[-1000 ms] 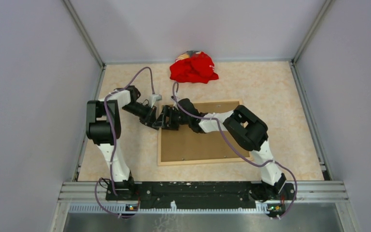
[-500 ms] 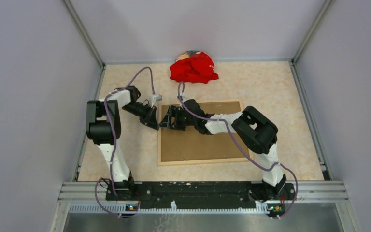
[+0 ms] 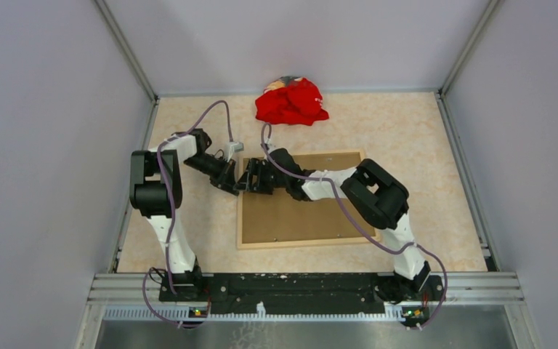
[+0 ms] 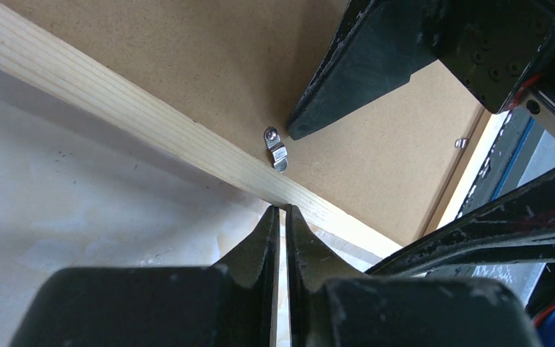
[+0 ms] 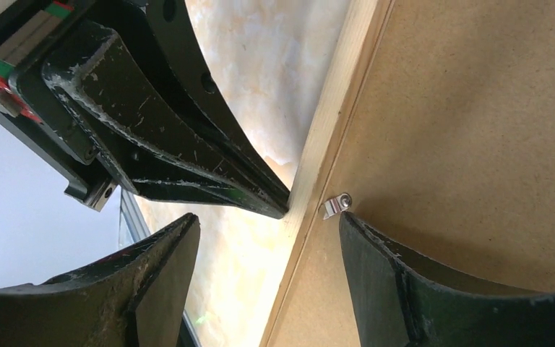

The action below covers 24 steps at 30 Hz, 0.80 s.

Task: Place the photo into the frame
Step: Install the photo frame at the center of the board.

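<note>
One beige, marble-patterned table (image 3: 421, 145) fills the walled cell. At its centre lies the one frame (image 3: 298, 243), a thin pale-wood rectangle, with one matte brown backing board (image 3: 298, 214) set flat inside it.

Two black-and-white arms reach in from the lower edge, the left arm (image 3: 161, 182) at centre left and the right arm (image 3: 378, 196) crossing over the board, hiding its upper left part.

One crumpled red cloth (image 3: 290, 102) sits at upper centre, well apart from the frame.

The left gripper (image 4: 282, 213) has its scuffed black fingers pressed together, their tips at the frame's grained left rail. The right gripper (image 5: 267, 231) stands apart, straddling that same rail, one finger over the table and one over the board.

Two small shiny metal clips show in the left wrist view, the nearer clip (image 4: 275, 149) beside the rail and the farther clip (image 4: 461, 142) at the board's adjoining edge.
</note>
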Each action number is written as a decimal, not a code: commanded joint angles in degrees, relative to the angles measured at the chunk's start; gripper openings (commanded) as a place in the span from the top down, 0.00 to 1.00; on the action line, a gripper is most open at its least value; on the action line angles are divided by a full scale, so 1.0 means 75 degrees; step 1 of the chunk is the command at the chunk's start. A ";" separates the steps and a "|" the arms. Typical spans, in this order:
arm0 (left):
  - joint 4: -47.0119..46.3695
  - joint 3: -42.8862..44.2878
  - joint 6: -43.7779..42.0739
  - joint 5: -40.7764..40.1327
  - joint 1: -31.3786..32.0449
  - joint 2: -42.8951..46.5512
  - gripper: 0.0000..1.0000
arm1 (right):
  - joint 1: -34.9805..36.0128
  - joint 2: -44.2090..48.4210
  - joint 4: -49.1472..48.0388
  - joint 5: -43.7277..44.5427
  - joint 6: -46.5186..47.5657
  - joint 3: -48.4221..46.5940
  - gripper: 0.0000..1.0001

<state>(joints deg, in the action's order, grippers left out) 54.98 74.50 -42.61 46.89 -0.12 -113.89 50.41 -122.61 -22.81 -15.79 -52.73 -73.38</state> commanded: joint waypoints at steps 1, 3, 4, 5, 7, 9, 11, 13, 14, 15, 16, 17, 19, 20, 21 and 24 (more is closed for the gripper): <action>-0.0346 0.0096 -0.0330 -0.0201 0.0071 -0.0202 0.90 | 0.0122 -0.0308 0.0231 0.0255 0.0036 -0.0401 0.30; -0.0335 0.0098 -0.0336 -0.0194 0.0064 -0.0212 0.90 | 0.0129 -0.0358 0.0284 0.0260 0.0013 -0.0473 0.30; -0.0329 0.0097 -0.0347 -0.0204 0.0073 -0.0214 0.90 | 0.0126 -0.0383 0.0284 0.0230 -0.0009 -0.0492 0.30; -0.0324 0.0090 -0.0357 -0.0216 0.0073 -0.0214 0.90 | 0.0125 -0.0405 0.0266 0.0195 -0.0037 -0.0501 0.30; -0.0309 0.0100 -0.0370 -0.0235 0.0072 -0.0214 0.90 | 0.0133 -0.0396 0.0261 0.0168 -0.0086 -0.0477 0.31; -0.0297 0.0102 -0.0382 -0.0231 0.0069 -0.0225 0.90 | 0.0148 -0.0333 0.0256 0.0191 -0.0106 -0.0398 0.31; -0.0305 0.0094 -0.0393 -0.0223 0.0067 -0.0225 0.90 | 0.0157 -0.0262 0.0253 0.0233 -0.0133 -0.0260 0.31; -0.0300 0.0098 -0.0396 -0.0218 0.0066 -0.0230 0.90 | 0.0157 -0.0199 0.0249 0.0270 -0.0154 -0.0146 0.31; -0.0300 0.0098 -0.0399 -0.0222 0.0072 -0.0233 0.90 | 0.0167 -0.0170 0.0255 0.0282 -0.0163 -0.0107 0.31; -0.0294 0.0098 -0.0397 -0.0231 0.0071 -0.0244 0.90 | 0.0166 -0.0140 0.0255 0.0291 -0.0165 -0.0071 0.31; -0.0297 0.0098 -0.0396 -0.0240 0.0074 -0.0237 0.90 | 0.0177 -0.0100 0.0244 0.0300 -0.0165 -0.0021 0.31; -0.0299 0.0098 -0.0394 -0.0229 0.0073 -0.0239 0.90 | 0.0190 -0.0073 0.0270 0.0304 -0.0181 0.0012 0.31; -0.0294 0.0096 -0.0391 -0.0232 0.0069 -0.0242 0.90 | 0.0217 -0.0014 0.0274 0.0312 -0.0177 0.0069 0.31; -0.0299 0.0092 -0.0392 -0.0225 0.0064 -0.0246 0.90 | 0.0232 0.0008 0.0274 0.0313 -0.0176 0.0090 0.31; -0.0299 0.0088 -0.0392 -0.0218 0.0073 -0.0247 0.90 | 0.0246 0.0020 0.0290 0.0323 -0.0179 0.0097 0.31; -0.0299 0.0095 -0.0395 -0.0216 0.0075 -0.0237 0.90 | 0.0283 0.0048 0.0284 0.0330 -0.0211 0.0111 0.31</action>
<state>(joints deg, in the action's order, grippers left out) 55.33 74.70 -43.24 46.89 -0.12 -114.02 50.89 -123.81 -23.81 -14.28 -54.30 -74.13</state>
